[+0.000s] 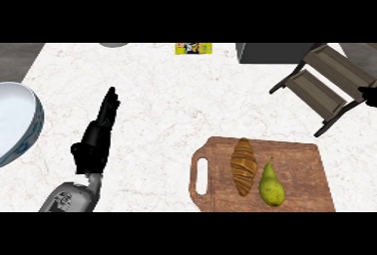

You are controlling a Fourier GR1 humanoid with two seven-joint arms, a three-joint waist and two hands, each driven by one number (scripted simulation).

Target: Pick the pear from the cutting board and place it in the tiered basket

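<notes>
While the pear (271, 185) lies untouched on the cutting board (309, 164), just beside the croissant (244, 166), any reach risks nudging that pastry or rolling the fruit. The left hand (94, 139) rests with fingers straight. Only a sliver of the right hand (369, 95) shows near the tiered basket (324, 82); I cannot tell its fingers.

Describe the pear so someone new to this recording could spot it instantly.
Find the wooden cutting board at the counter's lower right. Two things lie on it side by side: the pear is the right-hand one, smooth and yellow-green with a narrow top, unlike the brown, ridged croissant to its left.
</notes>
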